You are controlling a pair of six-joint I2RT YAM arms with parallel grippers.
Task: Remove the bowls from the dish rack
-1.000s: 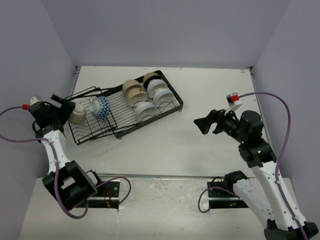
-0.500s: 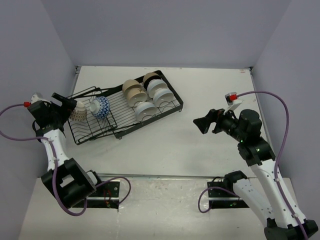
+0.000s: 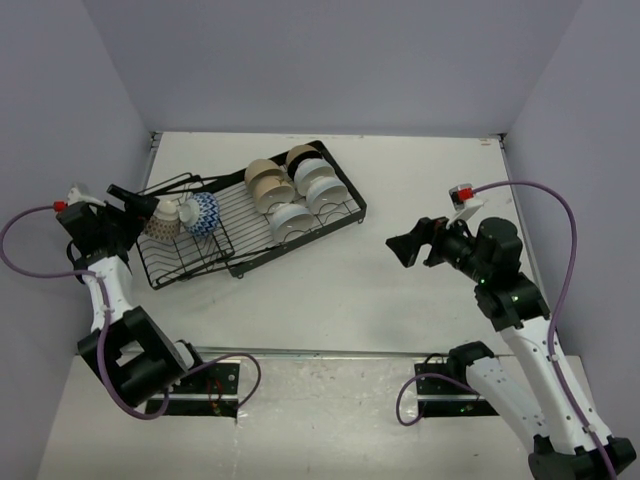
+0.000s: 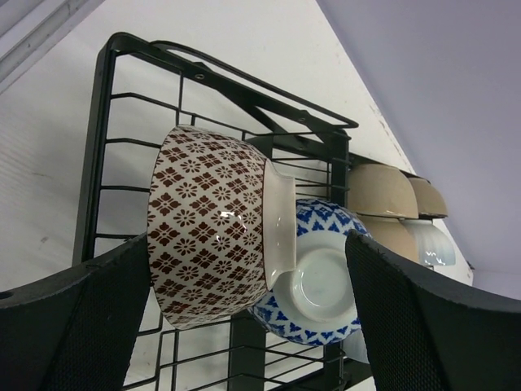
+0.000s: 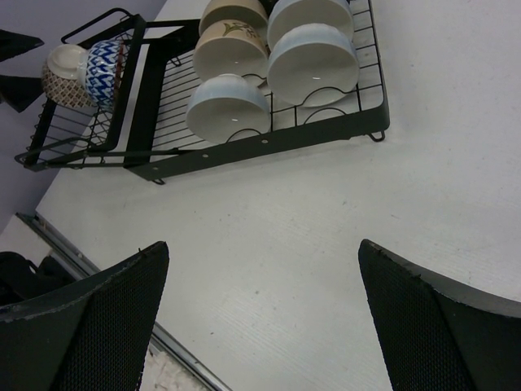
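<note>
The black wire dish rack (image 3: 255, 225) lies at the back left of the table. A brown-patterned bowl (image 3: 160, 220) and a blue-white bowl (image 3: 203, 213) stand on edge in its left basket end. Beige bowls (image 3: 268, 181) and white bowls (image 3: 321, 192) fill the right slots. My left gripper (image 3: 137, 206) is open at the rack's left end. In the left wrist view its jaws stand wide on either side of the brown-patterned bowl (image 4: 212, 224), which leans on the blue-white bowl (image 4: 317, 285). My right gripper (image 3: 405, 249) is open and empty over bare table (image 5: 277, 212), to the right of the rack (image 5: 244, 147).
The table's left edge and side wall are close behind my left arm. A metal strip (image 5: 98, 273) runs along the table's near edge. Bare white tabletop (image 3: 330, 280) stretches between the rack and my right gripper.
My left gripper has swung a little toward the back and right at the rack's left end, and the brown-patterned bowl has shifted toward the blue-white bowl. The right arm has not moved.
</note>
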